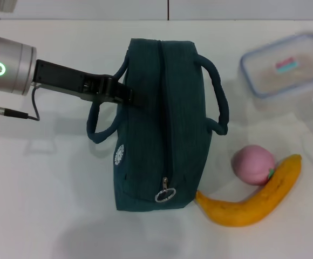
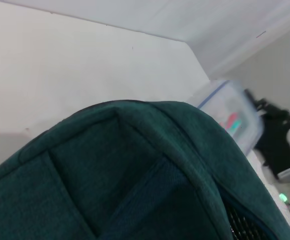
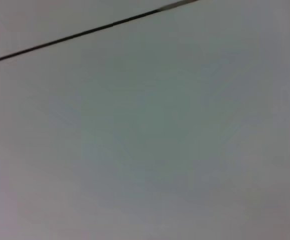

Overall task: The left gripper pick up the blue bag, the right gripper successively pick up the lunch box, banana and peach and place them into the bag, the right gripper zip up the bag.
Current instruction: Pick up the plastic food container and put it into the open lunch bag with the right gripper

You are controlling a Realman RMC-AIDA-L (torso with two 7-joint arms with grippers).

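No readable text (sticker and badge illegible).

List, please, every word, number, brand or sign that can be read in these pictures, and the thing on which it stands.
No text can be read.
The lunch box: a red-and-blue sticker on the lid, too blurred to read.
The blue bag: a small round white emblem on the side toward the left tool, a pattern with no legible letters.

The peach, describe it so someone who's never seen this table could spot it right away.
Start at the blue bag lying in the middle of the white table. Toward the robot's right, near the bag's zipper-pull end, lies the banana. The peach touches its inner curve: the only round, pink item, far smaller than the lunch box beyond it.
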